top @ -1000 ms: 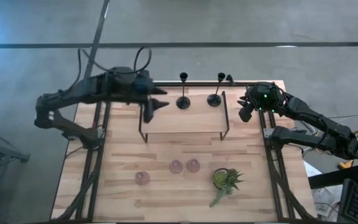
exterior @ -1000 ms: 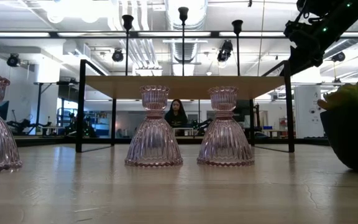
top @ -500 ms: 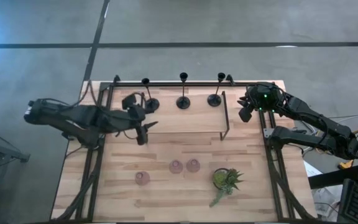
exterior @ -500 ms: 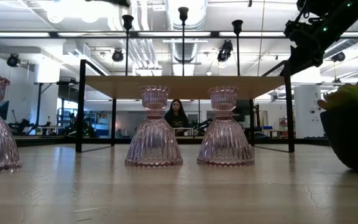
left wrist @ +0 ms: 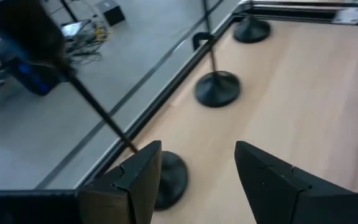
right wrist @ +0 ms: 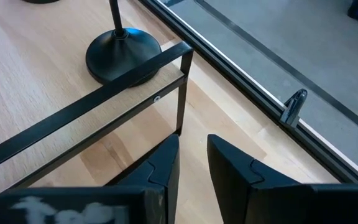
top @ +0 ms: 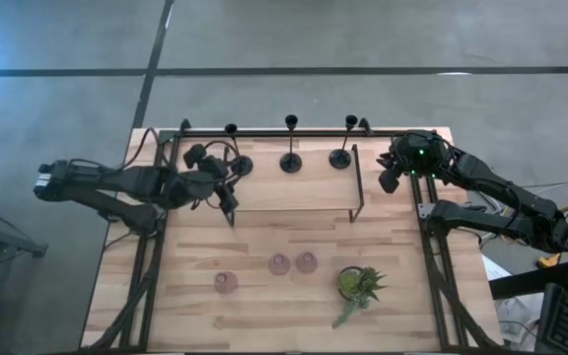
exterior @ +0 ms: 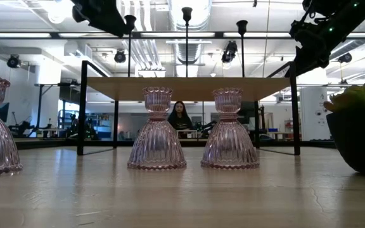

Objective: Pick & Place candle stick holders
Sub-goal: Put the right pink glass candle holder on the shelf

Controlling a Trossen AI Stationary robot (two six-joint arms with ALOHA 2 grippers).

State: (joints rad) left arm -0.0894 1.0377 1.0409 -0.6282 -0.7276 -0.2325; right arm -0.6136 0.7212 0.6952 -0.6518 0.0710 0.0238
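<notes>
Three black candle stick holders stand on their disc bases on a raised wooden shelf (top: 294, 192) at the far side: left (top: 240, 166), middle (top: 290, 163), right (top: 340, 158). Three pink glass holders (top: 226, 282), (top: 279, 263), (top: 307, 262) stand on the table nearer; the low view shows them too (exterior: 157, 130). My left gripper (top: 227, 189) is open and empty, just left of and nearer than the left black holder, whose base (left wrist: 171, 177) shows past its fingers. My right gripper (top: 388, 177) is off the shelf's right end, empty, its fingers a narrow gap apart (right wrist: 192, 155).
A green spiky potted plant (top: 358, 286) stands at the near right of the table. The shelf's black metal legs and rail (right wrist: 104, 99) run close to both grippers. A person shows in the room far behind the table (exterior: 180, 114).
My left gripper has drawn back from over the shelf's left end toward the table's left and near edges and come lower. The left black holder, hidden under the arm in the high view before, now shows standing on the shelf.
</notes>
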